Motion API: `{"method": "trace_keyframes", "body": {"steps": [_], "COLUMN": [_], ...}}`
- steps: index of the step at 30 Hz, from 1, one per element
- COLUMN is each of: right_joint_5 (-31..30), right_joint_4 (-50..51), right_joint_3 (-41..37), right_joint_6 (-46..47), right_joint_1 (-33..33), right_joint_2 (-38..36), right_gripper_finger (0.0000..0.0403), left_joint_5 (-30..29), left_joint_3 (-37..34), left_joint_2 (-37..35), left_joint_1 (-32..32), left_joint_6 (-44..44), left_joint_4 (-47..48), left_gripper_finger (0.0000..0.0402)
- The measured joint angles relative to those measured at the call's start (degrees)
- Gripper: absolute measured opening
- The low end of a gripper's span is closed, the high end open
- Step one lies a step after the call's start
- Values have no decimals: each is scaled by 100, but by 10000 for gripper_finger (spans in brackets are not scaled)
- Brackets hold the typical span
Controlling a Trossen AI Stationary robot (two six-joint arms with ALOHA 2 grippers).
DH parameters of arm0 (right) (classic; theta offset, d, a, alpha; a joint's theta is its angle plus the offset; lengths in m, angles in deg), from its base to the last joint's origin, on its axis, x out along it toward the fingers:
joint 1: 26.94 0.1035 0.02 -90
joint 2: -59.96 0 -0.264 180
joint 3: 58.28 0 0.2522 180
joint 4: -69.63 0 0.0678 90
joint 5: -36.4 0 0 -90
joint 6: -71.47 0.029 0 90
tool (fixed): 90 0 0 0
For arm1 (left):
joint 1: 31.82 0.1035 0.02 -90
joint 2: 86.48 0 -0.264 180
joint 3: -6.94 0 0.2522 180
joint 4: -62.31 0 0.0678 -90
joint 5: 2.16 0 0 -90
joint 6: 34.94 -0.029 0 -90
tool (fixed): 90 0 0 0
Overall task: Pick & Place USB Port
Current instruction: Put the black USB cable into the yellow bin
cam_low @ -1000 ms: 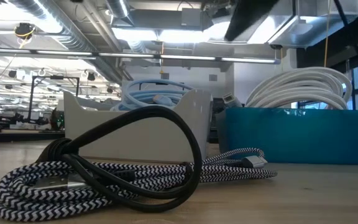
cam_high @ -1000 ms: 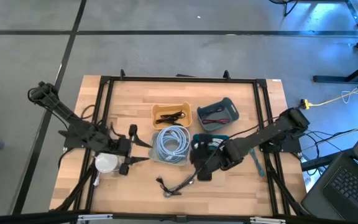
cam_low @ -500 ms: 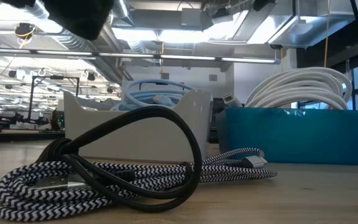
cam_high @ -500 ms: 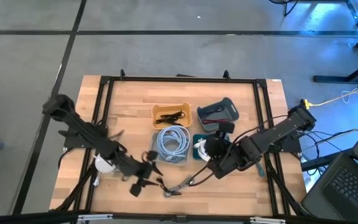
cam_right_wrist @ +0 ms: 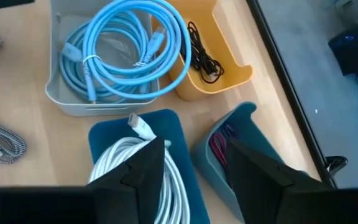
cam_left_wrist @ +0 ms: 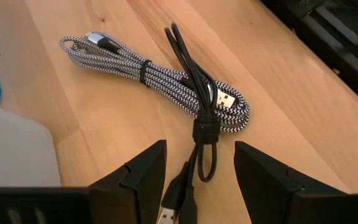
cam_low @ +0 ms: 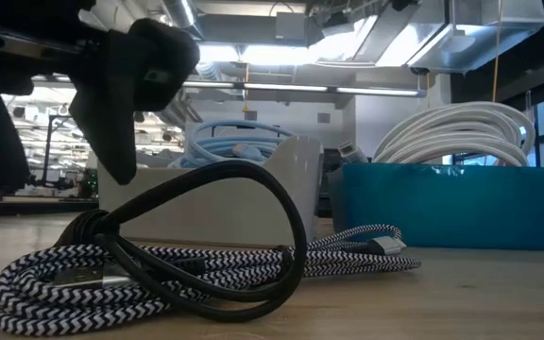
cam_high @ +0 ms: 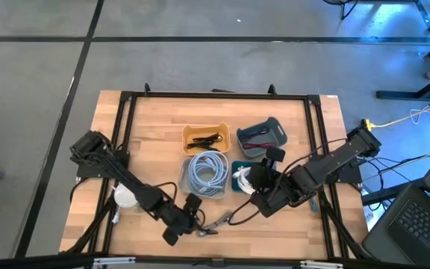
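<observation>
A black-and-white braided cable [cam_left_wrist: 160, 81] lies coiled on the wood near the table's near edge [cam_high: 219, 222] [cam_low: 206, 274]. A thin black USB cable [cam_left_wrist: 197, 81], tied in a bundle, lies across it; its silver plug [cam_left_wrist: 225, 99] rests on the wood. My left gripper [cam_left_wrist: 194, 152] [cam_high: 191, 217] is open and hovers over the bundles. Its fingers stand either side of the black cable's looped end [cam_left_wrist: 205, 168] and do not touch it. In the low view it hangs above the cables [cam_low: 130, 85]. My right gripper [cam_right_wrist: 197, 168] [cam_high: 258, 193] is open and empty, above the teal bin.
Behind the cables stand a grey bin [cam_high: 205, 173] [cam_right_wrist: 73, 106] of light-blue cable, a yellow bin [cam_high: 205, 137] with a black cable, a teal bin [cam_right_wrist: 166, 124] [cam_low: 442, 203] of white cable and a blue-grey bin [cam_high: 261, 137]. A white round object [cam_high: 128, 196] sits at the left.
My left gripper has swung from the table's left side toward the right and the near edge, and come down over the cable bundles. My right gripper has drawn back from the cables, toward the right and the far edge, to the teal bin. The cables have not moved.
</observation>
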Motion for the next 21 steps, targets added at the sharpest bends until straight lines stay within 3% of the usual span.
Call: {"method": "trace_keyframes", "body": {"steps": [9, 18, 21], "right_joint_5": [-1, -1, -1], "right_joint_4": [-119, -196, -198], "right_joint_3": [0, 0, 0], "right_joint_6": [23, -5, -21], "right_joint_1": [102, 99, 102], "right_joint_2": [0, 0, 0], "right_gripper_finger": [173, 173, 173], "left_joint_5": [44, -24, -157], "left_joint_3": [6, 15, 17], "left_joint_2": [44, 536, 575], "left_joint_1": [2, 15, 15], "left_joint_6": [29, -105, -152], "left_joint_4": [6, -129, -197], "left_gripper_finger": [177, 176, 156]}}
